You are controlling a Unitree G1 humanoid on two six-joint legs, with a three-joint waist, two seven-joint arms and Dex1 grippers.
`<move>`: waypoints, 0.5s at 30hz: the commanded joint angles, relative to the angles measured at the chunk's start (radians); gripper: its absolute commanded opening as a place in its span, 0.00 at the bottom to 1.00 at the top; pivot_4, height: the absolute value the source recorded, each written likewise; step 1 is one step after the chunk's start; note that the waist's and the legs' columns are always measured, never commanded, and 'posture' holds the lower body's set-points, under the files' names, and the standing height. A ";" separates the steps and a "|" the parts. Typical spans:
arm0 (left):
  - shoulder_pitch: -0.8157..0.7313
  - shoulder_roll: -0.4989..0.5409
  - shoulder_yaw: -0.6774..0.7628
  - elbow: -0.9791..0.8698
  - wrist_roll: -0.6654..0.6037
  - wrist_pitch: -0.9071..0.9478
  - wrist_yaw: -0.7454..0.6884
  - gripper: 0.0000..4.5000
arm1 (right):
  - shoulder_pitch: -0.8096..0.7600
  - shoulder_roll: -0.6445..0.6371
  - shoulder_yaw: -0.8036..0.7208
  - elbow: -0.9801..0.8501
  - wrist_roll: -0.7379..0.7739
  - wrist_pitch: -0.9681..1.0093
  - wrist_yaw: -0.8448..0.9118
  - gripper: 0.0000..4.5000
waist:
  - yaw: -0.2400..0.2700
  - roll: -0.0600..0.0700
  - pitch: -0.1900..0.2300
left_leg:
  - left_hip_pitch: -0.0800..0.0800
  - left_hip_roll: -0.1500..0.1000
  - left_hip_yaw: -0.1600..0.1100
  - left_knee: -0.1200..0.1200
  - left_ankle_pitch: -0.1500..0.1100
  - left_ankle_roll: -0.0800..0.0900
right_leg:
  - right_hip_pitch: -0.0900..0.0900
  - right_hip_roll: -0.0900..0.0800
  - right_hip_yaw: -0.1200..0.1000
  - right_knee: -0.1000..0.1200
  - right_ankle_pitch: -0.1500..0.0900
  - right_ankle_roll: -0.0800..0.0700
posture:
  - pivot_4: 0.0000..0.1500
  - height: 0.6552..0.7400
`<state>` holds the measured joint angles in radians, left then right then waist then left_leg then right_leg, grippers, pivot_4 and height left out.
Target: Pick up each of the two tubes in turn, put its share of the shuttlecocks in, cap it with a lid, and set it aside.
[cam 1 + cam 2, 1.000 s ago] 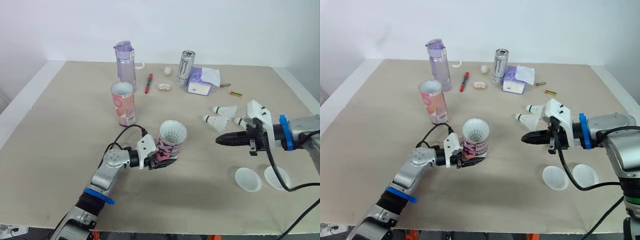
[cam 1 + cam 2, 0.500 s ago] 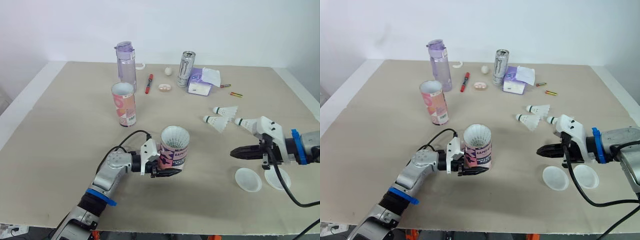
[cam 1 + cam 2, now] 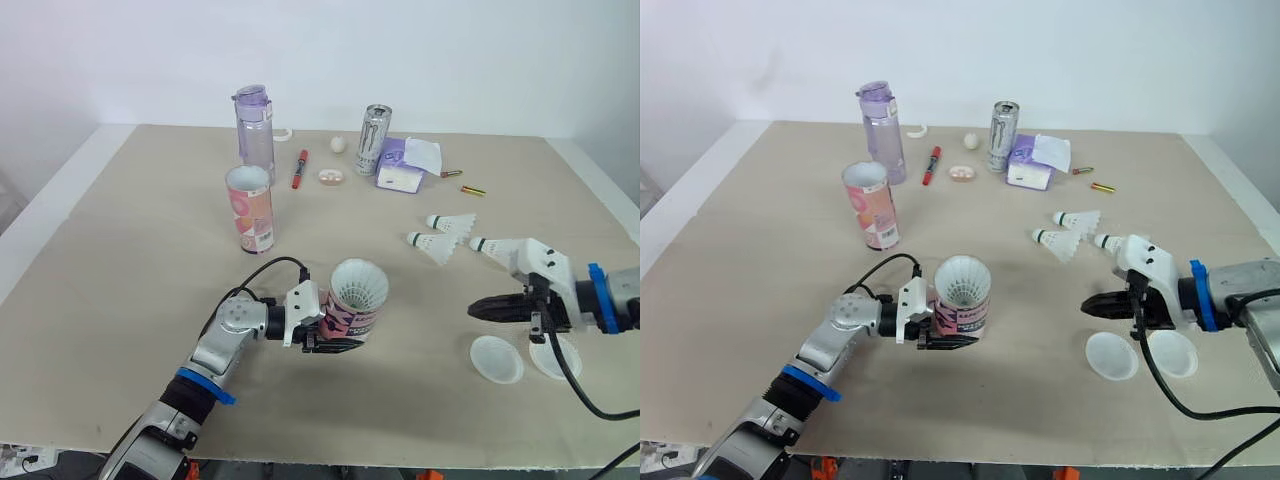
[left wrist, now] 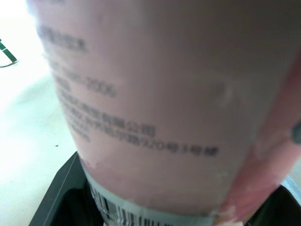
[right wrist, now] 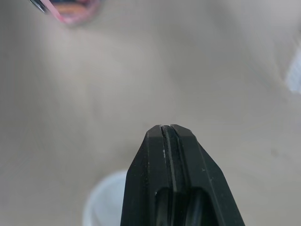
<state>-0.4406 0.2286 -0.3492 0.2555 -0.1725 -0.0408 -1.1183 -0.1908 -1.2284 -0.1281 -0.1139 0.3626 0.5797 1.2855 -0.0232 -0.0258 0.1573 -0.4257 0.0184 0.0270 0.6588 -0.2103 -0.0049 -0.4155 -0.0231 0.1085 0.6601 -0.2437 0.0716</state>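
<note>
1. Tube (image 3: 248, 208) (image 3: 352, 318): two.
2. Shuttlecock (image 3: 452, 221) (image 3: 430, 245) (image 3: 480, 243): three loose, at 3 o'clock; more inside one tube, number not clear.
3. Lid (image 3: 496, 358) (image 3: 556, 358): two, at 4 o'clock.
4. Bottle (image 3: 253, 130): one.
5. Can (image 3: 373, 138): one.
6. Pen (image 3: 298, 167): one.
7. Tissue pack (image 3: 403, 166): one.

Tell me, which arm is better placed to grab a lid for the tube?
Right. The right gripper, shut and empty, hovers close by a white lid, with a second lid beside it. The left gripper is occupied, clamped on the pink tube.

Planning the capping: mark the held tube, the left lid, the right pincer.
held tube (image 3: 352, 320), left eye view, printed wall.
left lid (image 3: 496, 359), left eye view, its middle.
right pincer (image 3: 474, 311), left eye view, closed tips.
</note>
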 commanded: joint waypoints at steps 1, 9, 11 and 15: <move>0.009 0.008 -0.017 0.018 0.023 0.010 0.002 0.65 | -0.002 -0.038 -0.006 0.033 -0.037 -0.040 0.015 0.15 | 0.000 0.000 0.000 | 0.000 0.000 0.000 0.000 0.000 0.000 | 0.000 0.000 0.000 0.000 0.000 -0.001 | 1.00 1.00; 0.014 0.006 -0.017 0.013 0.023 0.015 0.011 0.65 | 0.028 -0.078 0.034 0.049 -0.081 -0.063 0.068 0.84 | 0.000 0.000 0.000 | 0.002 0.000 0.000 0.000 0.000 0.000 | 0.002 0.000 0.000 0.000 0.000 0.000 | 1.00 1.00; 0.016 0.006 -0.016 0.013 0.020 0.021 0.010 0.65 | 0.028 -0.078 0.046 0.041 -0.081 -0.057 0.076 1.00 | 0.000 0.000 0.000 | 0.003 0.000 0.000 0.000 0.000 0.000 | 0.003 0.000 0.000 -0.001 0.000 0.000 | 1.00 1.00; 0.020 0.008 -0.017 0.012 0.015 0.031 0.005 0.65 | -0.024 -0.043 0.089 0.045 -0.093 -0.029 0.046 1.00 | 0.000 0.000 0.000 | 0.004 0.000 0.000 0.000 0.000 0.000 | 0.004 0.000 0.000 -0.002 -0.001 -0.002 | 1.00 1.00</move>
<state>-0.4373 0.2280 -0.3493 0.2553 -0.1750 -0.0228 -1.1139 -0.1887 -1.2721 -0.0363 -0.0563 0.2727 0.5426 1.3417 -0.0236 -0.0254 0.1571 -0.4213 0.0188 0.0270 0.6588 -0.2104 -0.0049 -0.4104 -0.0229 0.1084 0.6573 -0.2440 0.0696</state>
